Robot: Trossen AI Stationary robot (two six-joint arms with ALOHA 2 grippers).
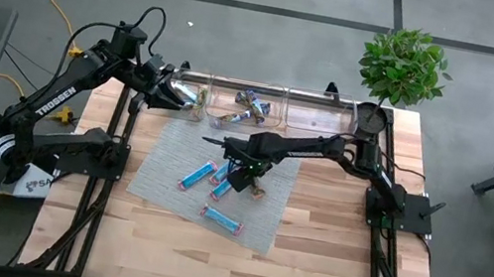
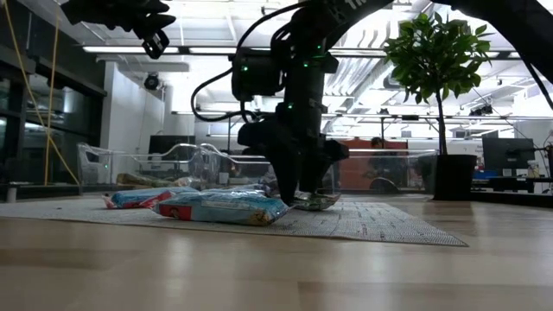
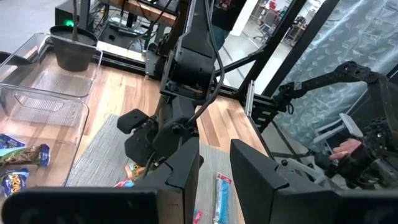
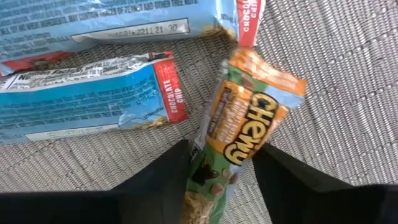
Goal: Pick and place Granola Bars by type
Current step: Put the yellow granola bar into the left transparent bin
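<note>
Lying between the two dark fingers of the right gripper [image 4: 217, 171]: one orange-and-green "Chewy" granola bar [image 4: 245, 118], on the grey woven mat [image 1: 173, 161] near the mat's middle. The jaws stand apart on either side of the bar's near end; whether the pads touch the wrapper cannot be told, and the bar rests on the mat. Its long axis runs forward out of the jaws and slants somewhat, the far crimped end reaching toward the red end of a blue bar.

Blue bars with red "chocolate chip" ends [image 4: 93, 93]: two beside the Chewy bar in the right wrist view, long axes roughly crosswise to it. From above, four blue bars [image 1: 197, 176] lie on the mat, three clustered by the gripper, one apart toward the table's front edge [image 1: 221, 219].

Clear bins [image 1: 306, 113]: a row along the far side of the table, with several wrapped bars [image 1: 252, 107] in the left compartments.

Left gripper [image 1: 172, 96]: held over the left end of the bins, fingers a narrow gap apart, holding nothing.

Potted plant [image 1: 399, 68]: far right corner.
</note>
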